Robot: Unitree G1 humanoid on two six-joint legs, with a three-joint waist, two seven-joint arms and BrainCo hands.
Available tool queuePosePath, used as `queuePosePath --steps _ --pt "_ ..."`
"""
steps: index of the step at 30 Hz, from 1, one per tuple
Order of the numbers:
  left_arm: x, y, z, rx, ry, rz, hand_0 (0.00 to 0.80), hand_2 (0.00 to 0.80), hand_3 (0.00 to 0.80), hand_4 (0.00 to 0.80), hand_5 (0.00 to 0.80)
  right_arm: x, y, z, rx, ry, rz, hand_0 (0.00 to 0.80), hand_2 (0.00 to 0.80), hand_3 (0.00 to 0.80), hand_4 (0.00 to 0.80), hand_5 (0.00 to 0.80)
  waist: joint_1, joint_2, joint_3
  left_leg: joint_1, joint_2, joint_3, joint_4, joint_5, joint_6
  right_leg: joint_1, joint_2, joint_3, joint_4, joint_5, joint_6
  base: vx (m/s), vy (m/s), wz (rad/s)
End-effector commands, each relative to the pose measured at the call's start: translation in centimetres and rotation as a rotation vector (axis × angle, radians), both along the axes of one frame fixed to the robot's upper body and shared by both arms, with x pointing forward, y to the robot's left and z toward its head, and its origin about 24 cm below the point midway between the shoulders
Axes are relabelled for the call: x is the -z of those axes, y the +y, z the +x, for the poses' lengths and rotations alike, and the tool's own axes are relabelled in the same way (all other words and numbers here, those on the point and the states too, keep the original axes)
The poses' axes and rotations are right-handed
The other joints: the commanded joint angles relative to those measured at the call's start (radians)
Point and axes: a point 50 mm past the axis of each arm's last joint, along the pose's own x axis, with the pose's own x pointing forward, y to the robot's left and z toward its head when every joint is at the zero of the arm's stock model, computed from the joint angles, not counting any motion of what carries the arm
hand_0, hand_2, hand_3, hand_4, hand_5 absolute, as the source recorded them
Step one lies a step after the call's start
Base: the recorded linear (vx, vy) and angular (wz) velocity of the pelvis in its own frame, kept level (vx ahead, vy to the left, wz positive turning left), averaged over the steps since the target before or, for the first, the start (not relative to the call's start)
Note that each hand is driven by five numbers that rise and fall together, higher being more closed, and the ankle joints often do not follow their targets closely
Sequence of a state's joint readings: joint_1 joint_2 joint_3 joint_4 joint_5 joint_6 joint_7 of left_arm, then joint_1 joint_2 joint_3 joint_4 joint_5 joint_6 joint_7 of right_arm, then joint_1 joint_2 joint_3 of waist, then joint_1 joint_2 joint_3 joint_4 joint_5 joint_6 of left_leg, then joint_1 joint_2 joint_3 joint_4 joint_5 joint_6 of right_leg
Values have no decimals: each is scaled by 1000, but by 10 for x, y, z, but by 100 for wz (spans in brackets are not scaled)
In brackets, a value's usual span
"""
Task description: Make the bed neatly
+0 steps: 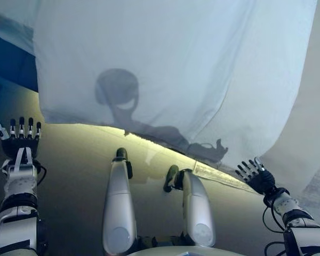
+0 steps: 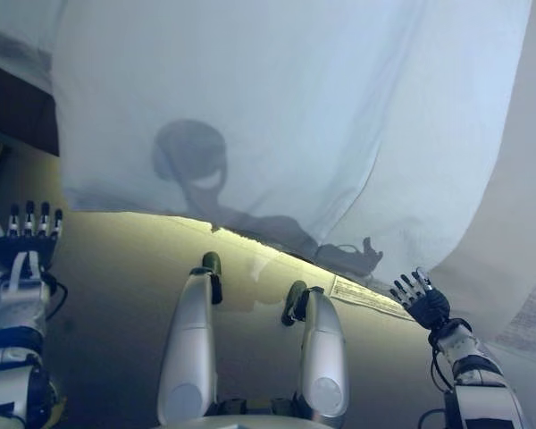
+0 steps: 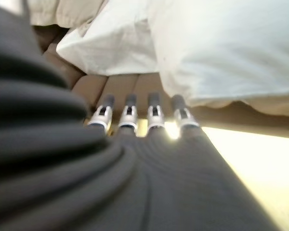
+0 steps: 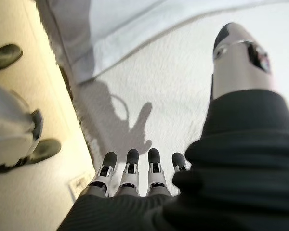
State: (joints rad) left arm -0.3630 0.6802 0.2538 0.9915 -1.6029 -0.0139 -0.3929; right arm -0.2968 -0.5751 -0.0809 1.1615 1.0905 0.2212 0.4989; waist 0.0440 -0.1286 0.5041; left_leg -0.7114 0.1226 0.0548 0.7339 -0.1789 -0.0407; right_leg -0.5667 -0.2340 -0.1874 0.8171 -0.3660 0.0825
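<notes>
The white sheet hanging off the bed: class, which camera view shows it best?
The left eye view: the white sheet fills the upper picture and its hanging lower edge shows. The right eye view shows nearly the same. The left wrist view shows only folds, the right wrist view only an edge over the floor.

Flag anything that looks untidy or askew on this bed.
The white sheet hangs over the bed's edge with a slanted hem, reaching lower on the robot's right, and folds run down that side. Both the left robot hand and right robot hand are open, holding nothing.
</notes>
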Motion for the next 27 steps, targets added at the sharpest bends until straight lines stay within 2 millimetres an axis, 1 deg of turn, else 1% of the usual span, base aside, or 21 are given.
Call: queuePosePath --steps 1,5,7,9,11,12,14,16,18,20,22,24,27 --pt "35 -9 -18 -2 87 -54 0 0 0 0 0 6 -20 -26 64 46 -26 0 0 0 0 0 -1 50 -76 134 5 49 -65 -75 -18 -25 -17 -3 -172 239 53 30 -69 -1" --pt "65 -17 -38 34 222 -60 0 0 0 0 0 17 -13 -36 47 76 -44 0 0 0 0 0 -14 65 -114 245 1 74 -161 -44 -24 69 -22 -5 -264 257 60 132 -72 -7" --pt "82 -22 -52 53 333 -49 0 0 0 0 0 24 -8 -42 36 95 -48 0 0 0 0 0 -20 73 -136 309 -3 93 -222 -23 -29 127 -23 -8 -325 270 66 153 -80 -11" --pt "101 -28 -68 84 480 -17 0 0 0 0 0 30 -4 -49 23 121 -57 0 0 0 0 0 -25 83 -164 381 -15 112 -292 3 -30 193 -21 -17 -391 283 72 192 -65 -15" --pt "118 -31 -88 128 674 67 0 0 0 0 0 36 0 -55 7 150 -53 0 0 0 0 0 -28 91 -195 451 -25 135 -357 25 -33 264 -21 -36 -455 296 75 207 -76 -16" --pt "125 -32 -98 151 757 97 0 0 0 0 0 38 2 -57 -1 163 -52 0 0 0 0 0 -28 96 -210 485 -28 148 -391 36 -34 299 -23 -53 -486 302 76 187 -67 -14" --pt "134 -34 -110 189 873 166 0 0 0 0 0 42 5 -61 -13 188 -55 0 0 0 0 0 -28 102 -234 530 -31 163 -433 50 -36 351 -22 -73 -530 311 77 194 -76 -9" --pt "146 -38 -131 283 1070 298 0 0 0 0 0 50 9 -73 -55 251 -67 0 0 0 0 0 -30 114 -289 613 -34 185 -518 76 -40 445 -10 -99 -619 329 77 287 -129 -15" --pt "155 -43 -143 336 1174 331 0 0 0 0 0 56 14 -82 -75 291 -66 0 0 0 0 0 -35 121 -324 662 -38 185 -571 95 -41 494 1 -92 -672 347 78 259 -118 -18" --pt "161 -48 -154 381 1246 347 0 0 0 0 0 63 19 -92 -68 322 -46 0 0 0 0 0 -40 126 -354 696 -41 183 -611 106 -40 525 12 -82 -710 362 77 222 -106 -7" --pt "168 -55 -164 448 1326 395 0 0 0 0 0 72 28 -103 -24 352 -8 0 0 0 0 0 -47 131 -382 736 -42 187 -661 122 -42 562 21 -78 -757 381 79 174 -108 -1" --pt "174 -62 -169 486 1352 381 0 0 0 0 0 77 35 -107 30 358 26 0 0 0 0 0 -52 133 -401 755 -41 191 -691 133 -43 580 25 -76 -791 397 80 128 -82 1" --pt "185 -82 -178 554 1374 350 0 0 0 0 0 86 44 -119 164 364 67 0 0 0 0 0 -65 140 -428 799 -41 202 -746 140 -47 612 34 -77 -849 421 86 127 -74 -5"
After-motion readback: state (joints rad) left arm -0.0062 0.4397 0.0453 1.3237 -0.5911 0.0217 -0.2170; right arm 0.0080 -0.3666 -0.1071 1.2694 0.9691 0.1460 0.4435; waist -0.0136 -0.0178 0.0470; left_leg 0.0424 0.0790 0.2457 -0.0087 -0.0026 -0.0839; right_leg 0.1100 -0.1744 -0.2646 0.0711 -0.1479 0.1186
